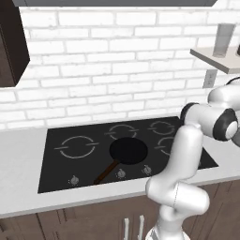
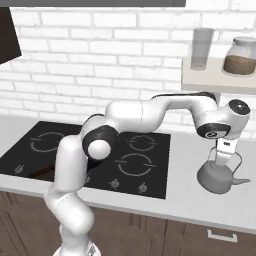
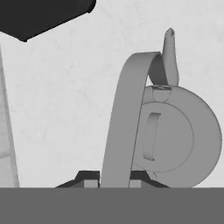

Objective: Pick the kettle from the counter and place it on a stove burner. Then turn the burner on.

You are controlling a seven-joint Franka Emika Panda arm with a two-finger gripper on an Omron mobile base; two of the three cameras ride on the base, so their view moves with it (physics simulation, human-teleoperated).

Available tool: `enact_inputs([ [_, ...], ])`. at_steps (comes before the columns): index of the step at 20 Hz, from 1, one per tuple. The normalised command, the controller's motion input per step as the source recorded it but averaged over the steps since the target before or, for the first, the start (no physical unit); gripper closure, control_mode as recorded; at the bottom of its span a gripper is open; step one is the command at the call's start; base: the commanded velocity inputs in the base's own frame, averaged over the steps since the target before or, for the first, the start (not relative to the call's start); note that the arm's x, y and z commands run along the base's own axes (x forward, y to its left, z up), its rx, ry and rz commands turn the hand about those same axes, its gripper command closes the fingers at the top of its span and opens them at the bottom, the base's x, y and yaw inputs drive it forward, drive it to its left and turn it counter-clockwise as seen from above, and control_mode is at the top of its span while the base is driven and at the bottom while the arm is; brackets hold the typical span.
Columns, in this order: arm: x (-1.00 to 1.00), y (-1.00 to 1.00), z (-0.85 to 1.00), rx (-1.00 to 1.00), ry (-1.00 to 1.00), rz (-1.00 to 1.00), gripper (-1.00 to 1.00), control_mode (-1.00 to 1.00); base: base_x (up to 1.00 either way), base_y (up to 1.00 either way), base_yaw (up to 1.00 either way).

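Note:
The silver-grey kettle point(image 2: 217, 177) sits on the pale grey counter point(image 2: 192, 207) just right of the black cooktop, spout pointing right. My gripper point(image 2: 224, 156) comes down from above and is shut on its arched handle. In the hand view the handle's band point(image 3: 124, 122) runs down between my fingertips point(image 3: 89, 177), with the knobbed lid and the spout point(image 3: 169, 57) beyond it. Several stove burner rings are marked in the glass; the closest point(image 2: 134, 164) lies left of the kettle, and others point(image 1: 77, 146) show in the left base view.
A black long-handled frying pan point(image 1: 127, 151) lies on the middle of the cooktop. Knobs point(image 1: 121, 174) line its front edge. Above the kettle a wall shelf point(image 2: 215, 77) carries a glass point(image 2: 201, 47) and a jar point(image 2: 241, 56). My arm stretches across above the cooktop's right half.

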Motion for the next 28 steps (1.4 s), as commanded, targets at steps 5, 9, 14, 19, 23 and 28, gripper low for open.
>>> enact_inputs([
  [5,-0.47,1.00,0.44,-0.27,-0.38,0.00,1.00,-1.00,0.00,0.00,0.00],
  [9,-0.14,1.00,0.45,-0.29,-0.30,-0.02,1.00,-1.00,0.00,0.00,0.00],
  [14,0.06,1.00,0.64,-0.33,-0.12,-0.04,1.00,-1.00,0.00,0.00,0.00],
  [19,0.21,1.00,0.55,-0.27,0.19,0.00,1.00,-1.00,0.00,0.00,0.00],
  [23,0.27,0.88,0.04,0.01,0.39,0.06,1.00,-1.00,0.00,0.00,0.00],
  [28,0.14,0.43,-0.04,0.06,0.05,0.06,1.00,-1.00,0.00,0.00,0.00],
])
